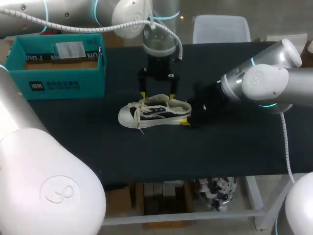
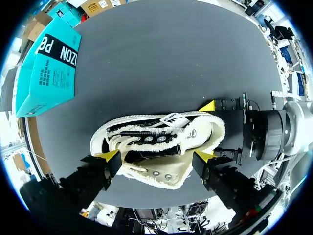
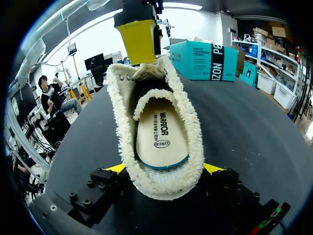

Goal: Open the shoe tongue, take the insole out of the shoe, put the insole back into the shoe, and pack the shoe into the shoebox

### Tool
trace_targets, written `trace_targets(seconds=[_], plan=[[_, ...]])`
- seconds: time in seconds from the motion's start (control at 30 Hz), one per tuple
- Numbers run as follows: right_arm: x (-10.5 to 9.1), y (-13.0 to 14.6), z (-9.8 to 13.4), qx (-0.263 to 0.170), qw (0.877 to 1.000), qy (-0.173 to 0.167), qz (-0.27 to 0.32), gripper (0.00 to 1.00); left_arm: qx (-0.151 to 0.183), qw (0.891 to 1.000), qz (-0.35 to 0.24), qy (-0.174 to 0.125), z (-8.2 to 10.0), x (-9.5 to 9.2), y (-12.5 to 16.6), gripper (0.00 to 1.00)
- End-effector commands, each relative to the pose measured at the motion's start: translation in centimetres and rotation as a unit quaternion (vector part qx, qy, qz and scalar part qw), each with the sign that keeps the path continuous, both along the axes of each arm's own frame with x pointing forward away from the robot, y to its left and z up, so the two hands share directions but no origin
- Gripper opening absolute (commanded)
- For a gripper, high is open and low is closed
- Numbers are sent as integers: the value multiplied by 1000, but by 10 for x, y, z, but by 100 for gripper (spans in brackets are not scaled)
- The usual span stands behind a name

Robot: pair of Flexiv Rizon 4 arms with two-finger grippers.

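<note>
A white low shoe (image 1: 154, 112) with black side panels and a fleece lining lies in the middle of the black table (image 1: 220, 156), toe to the left. My left gripper (image 1: 157, 95) hangs over its laced middle, open, with its yellow tips spaced along the shoe's length. My right gripper (image 3: 165, 169) is at the heel, with both tips low down, either side of it. The beige insole (image 3: 161, 134) lies inside the shoe (image 3: 156, 181). One left fingertip (image 3: 139, 39) shows ahead, over the tongue area. The teal shoebox (image 1: 58, 61) stands open at the back left.
The shoebox (image 2: 49, 63) stands a short way from the shoe, with bare tabletop between them. A translucent plastic container (image 1: 221, 29) sits at the table's far edge, behind the right arm. The front half of the table holds nothing but the shoe.
</note>
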State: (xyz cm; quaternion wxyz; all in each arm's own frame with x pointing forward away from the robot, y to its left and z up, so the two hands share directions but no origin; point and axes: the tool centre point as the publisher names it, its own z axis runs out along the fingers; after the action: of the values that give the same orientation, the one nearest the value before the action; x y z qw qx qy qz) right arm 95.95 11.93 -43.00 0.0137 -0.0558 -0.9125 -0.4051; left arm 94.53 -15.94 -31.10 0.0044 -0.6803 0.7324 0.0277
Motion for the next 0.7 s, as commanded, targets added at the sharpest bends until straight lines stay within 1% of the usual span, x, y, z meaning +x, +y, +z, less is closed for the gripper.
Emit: trace_targets(seconds=[0.03, 0.1, 0.17, 0.3, 0.33, 0.4, 0.47, 0.57, 0.7], plan=[[0, 0, -5, 1, 1000, 1, 1, 0, 13, 1000, 2, 14, -10, 2, -7, 89], [0, 0, -5, 1, 1000, 1, 1, 0, 16, 1000, 2, 14, -11, -2, -9, 86], [0, 0, -5, 1, 1000, 1, 1, 0, 17, 1000, 1, 14, -11, -8, -11, 87], [0, 0, -5, 1, 1000, 1, 1, 0, 35, 999, -2, 11, -13, -18, -14, 87], [0, 0, -5, 1, 1000, 1, 1, 0, 37, 999, -3, 15, -15, -19, -14, 87], [0, 0, -5, 1, 1000, 1, 1, 0, 44, 999, 0, 16, -19, -19, -16, 88], [0, 0, -5, 1, 1000, 1, 1, 0, 51, 999, 6, 15, -25, -18, -17, 85], [0, 0, -5, 1, 1000, 1, 1, 0, 53, 998, 10, 18, -34, -13, -18, 85], [0, 0, -5, 1, 1000, 1, 1, 0, 55, 998, 14, 20, -43, -8, -19, 87]])
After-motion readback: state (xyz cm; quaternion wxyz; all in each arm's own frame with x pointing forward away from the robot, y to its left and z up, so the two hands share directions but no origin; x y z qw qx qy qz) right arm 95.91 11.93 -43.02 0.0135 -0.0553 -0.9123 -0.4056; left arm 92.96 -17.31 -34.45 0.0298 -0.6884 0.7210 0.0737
